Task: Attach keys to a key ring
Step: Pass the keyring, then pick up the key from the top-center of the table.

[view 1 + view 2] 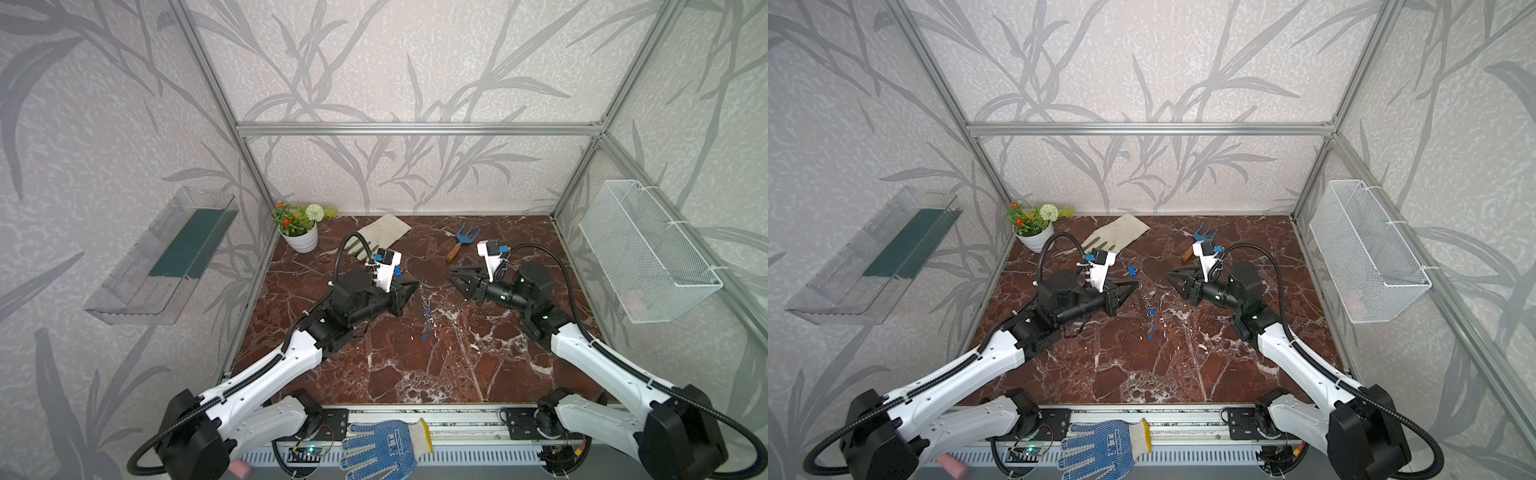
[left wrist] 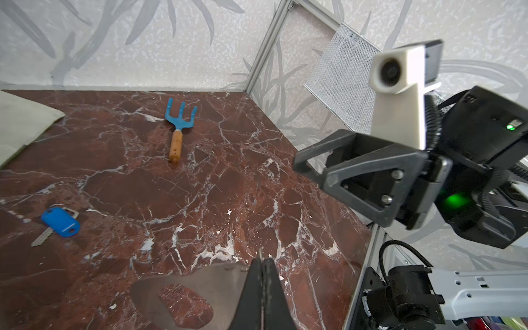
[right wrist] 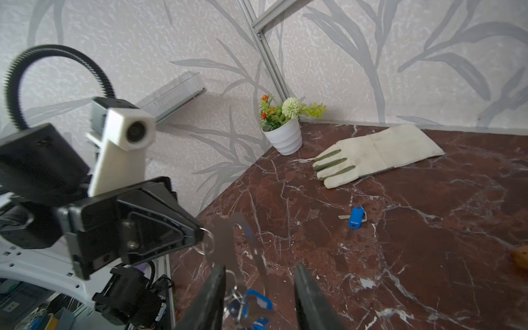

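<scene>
Blue fork [image 2: 177,130], pale glove [image 3: 377,154], flowerpot [image 3: 285,137], seemingly loose key [image 3: 355,217].

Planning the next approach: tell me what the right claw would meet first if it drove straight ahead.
Probably the key ring hanging from the left claw, right in front of the right claw, or the keys dangling on it; the blur leaves depth unclear.

Two gloves [image 1: 384,229] [image 1: 380,451], one fork [image 1: 466,237], one key ring [image 2: 200,284]
</scene>
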